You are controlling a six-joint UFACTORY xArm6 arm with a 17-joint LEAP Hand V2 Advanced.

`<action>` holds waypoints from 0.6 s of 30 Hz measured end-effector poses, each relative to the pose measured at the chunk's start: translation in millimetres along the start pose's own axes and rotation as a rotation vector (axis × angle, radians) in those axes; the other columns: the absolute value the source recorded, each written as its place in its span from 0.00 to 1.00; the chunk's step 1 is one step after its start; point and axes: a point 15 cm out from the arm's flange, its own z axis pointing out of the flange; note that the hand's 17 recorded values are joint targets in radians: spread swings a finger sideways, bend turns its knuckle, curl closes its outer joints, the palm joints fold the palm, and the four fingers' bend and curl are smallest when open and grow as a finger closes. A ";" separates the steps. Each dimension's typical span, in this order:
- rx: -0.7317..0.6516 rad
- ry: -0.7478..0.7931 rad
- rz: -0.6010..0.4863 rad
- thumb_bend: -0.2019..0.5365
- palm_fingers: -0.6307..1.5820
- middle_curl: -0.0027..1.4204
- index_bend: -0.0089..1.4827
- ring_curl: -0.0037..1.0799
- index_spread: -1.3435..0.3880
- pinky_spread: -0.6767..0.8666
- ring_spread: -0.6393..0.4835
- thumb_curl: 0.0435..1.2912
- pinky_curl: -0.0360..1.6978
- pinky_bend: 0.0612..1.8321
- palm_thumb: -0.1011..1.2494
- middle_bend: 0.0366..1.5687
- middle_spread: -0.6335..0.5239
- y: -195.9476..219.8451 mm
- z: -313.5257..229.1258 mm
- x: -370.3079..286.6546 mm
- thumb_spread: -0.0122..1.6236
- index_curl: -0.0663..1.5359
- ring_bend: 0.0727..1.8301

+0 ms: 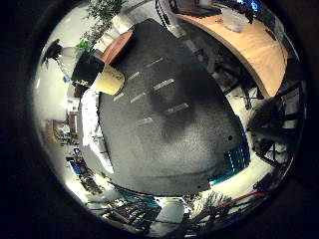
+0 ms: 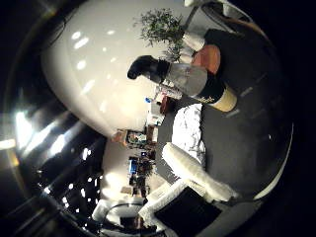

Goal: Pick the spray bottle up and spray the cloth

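Only part of the hand [image 2: 187,192] shows, its white fingers cut by the view's edge; whether they curl cannot be told. The cloth [image 2: 190,129] runs partly behind them. The bottle [image 2: 190,81] label is unreadable

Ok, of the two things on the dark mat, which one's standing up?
The spray bottle, with a black trigger head and cream base; the white cloth lies crumpled beside it.
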 end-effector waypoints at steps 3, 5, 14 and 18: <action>0.004 -0.042 0.018 0.24 0.34 0.25 0.11 0.25 0.63 0.68 0.71 0.20 0.21 0.22 0.51 0.14 0.62 -11.9 -8.4 3.4 0.68 0.20 0.18; 0.004 -0.054 0.019 0.24 0.34 0.25 0.11 0.25 0.63 0.68 0.71 0.20 0.20 0.22 0.51 0.14 0.62 -20.7 -12.7 7.2 0.68 0.20 0.18; -0.043 -0.155 0.035 0.24 0.33 0.25 0.11 0.24 0.63 0.68 0.71 0.20 0.20 0.21 0.51 0.14 0.63 -49.8 -16.7 19.2 0.68 0.20 0.16; -0.052 -0.161 0.029 0.25 0.33 0.25 0.11 0.23 0.63 0.68 0.71 0.20 0.20 0.21 0.51 0.14 0.63 -60.4 -11.9 24.6 0.68 0.20 0.16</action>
